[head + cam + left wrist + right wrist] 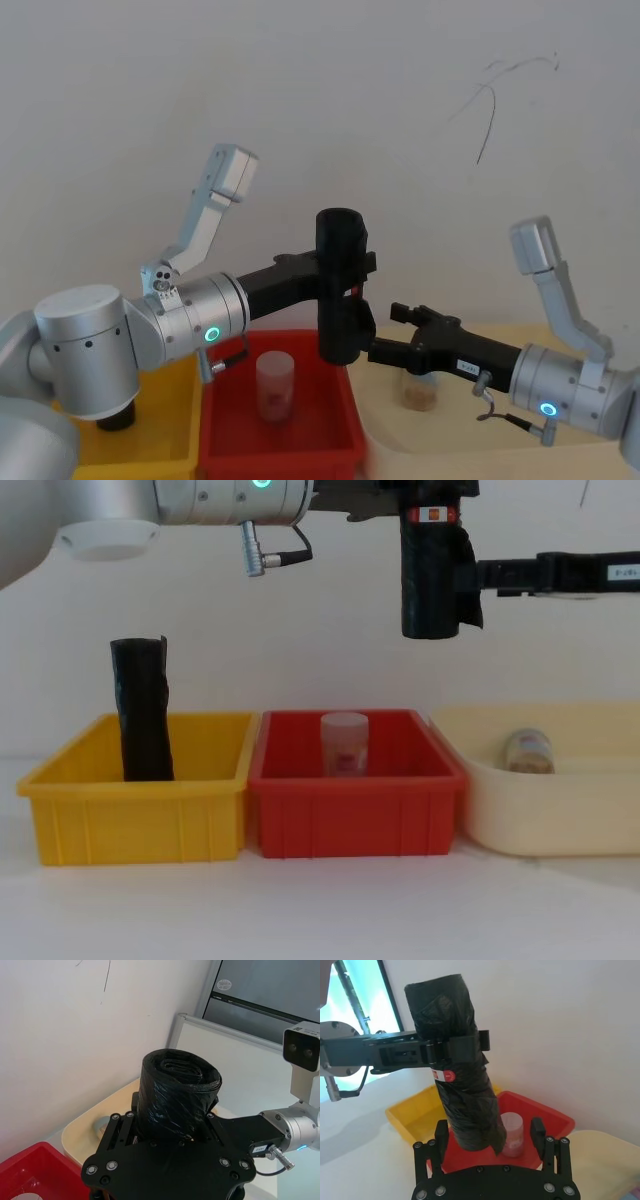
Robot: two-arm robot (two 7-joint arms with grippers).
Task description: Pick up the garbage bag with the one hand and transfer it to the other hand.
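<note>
At the far left, a plain black roll (pixel 142 710) stood upright in the yellow bin (pixel 140 805), apart from the work and not the item being transferred. The left gripper (pixel 345 265), on the arm with the green-teal ring, reached over the bins and was clamped around the upper part of the garbage bag (pixel 340 285), just above its red-and-white label band (pixel 445 1075). This high grip held the roll upright in the air above the red bin (pixel 355 800) and left its lower length exposed, presumably to give the receiving side a free section to take. In the red bin below, a translucent cup (pixel 344 743) stood clear of the suspended roll. The right gripper (pixel 492 1132), on the arm with the blue ring, was extended toward the roll's lower end from the right side. Its fingers (pixel 537 1130) were spread wide, one to each side of the roll, and in the right wrist view did not appear to press the plastic; whether they touched it could not be confirmed. By judgement, the handover was at the approach stage: the right gripper needed to close on the lower section before the left released. At the far right, a small jar (pixel 527 750) lay in the cream tray (pixel 560 820), uninvolved.
</note>
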